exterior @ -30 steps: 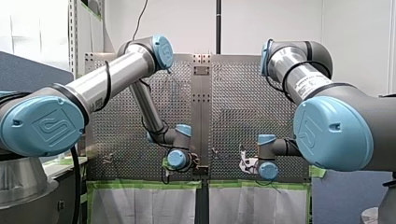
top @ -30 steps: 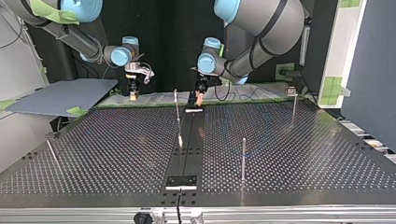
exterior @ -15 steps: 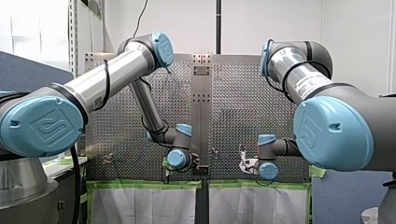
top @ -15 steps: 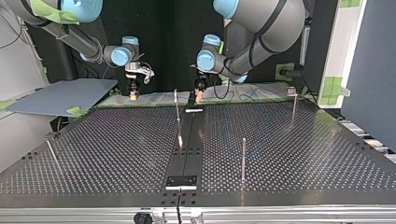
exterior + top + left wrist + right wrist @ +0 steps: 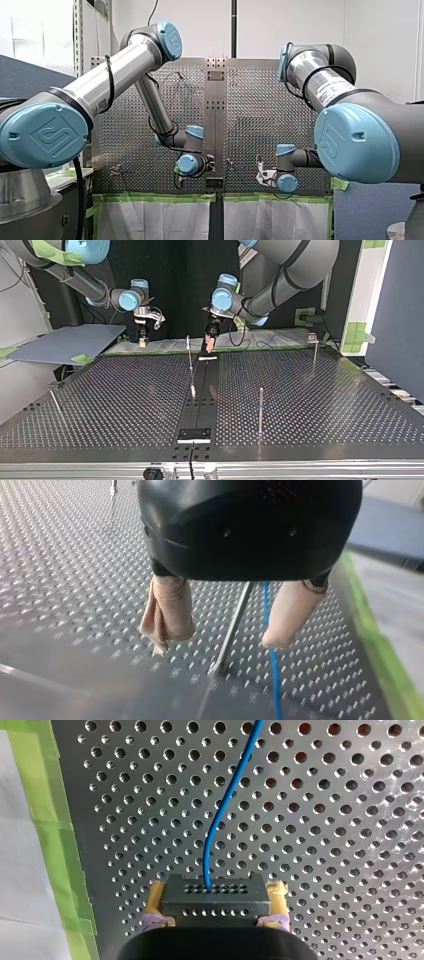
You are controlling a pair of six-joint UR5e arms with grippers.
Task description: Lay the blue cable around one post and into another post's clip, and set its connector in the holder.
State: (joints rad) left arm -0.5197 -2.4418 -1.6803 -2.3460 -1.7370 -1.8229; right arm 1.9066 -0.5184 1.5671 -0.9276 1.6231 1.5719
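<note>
My left arm (image 5: 120,70) comes in from the left, its upper link rising to a high elbow and its forearm dropping steeply to the wrist (image 5: 189,164) near the middle. The left end effector (image 5: 220,642) hangs at the far edge, pointing forward with a slight tilt, and its beige-padded fingers (image 5: 167,610) are spread well apart. My right arm (image 5: 325,85) folds in from the right, with its wrist (image 5: 285,180) low and level. The right end effector (image 5: 217,895) points straight forward, and its yellow pads (image 5: 156,895) are pressed against both sides of a black connector (image 5: 215,906).
</note>
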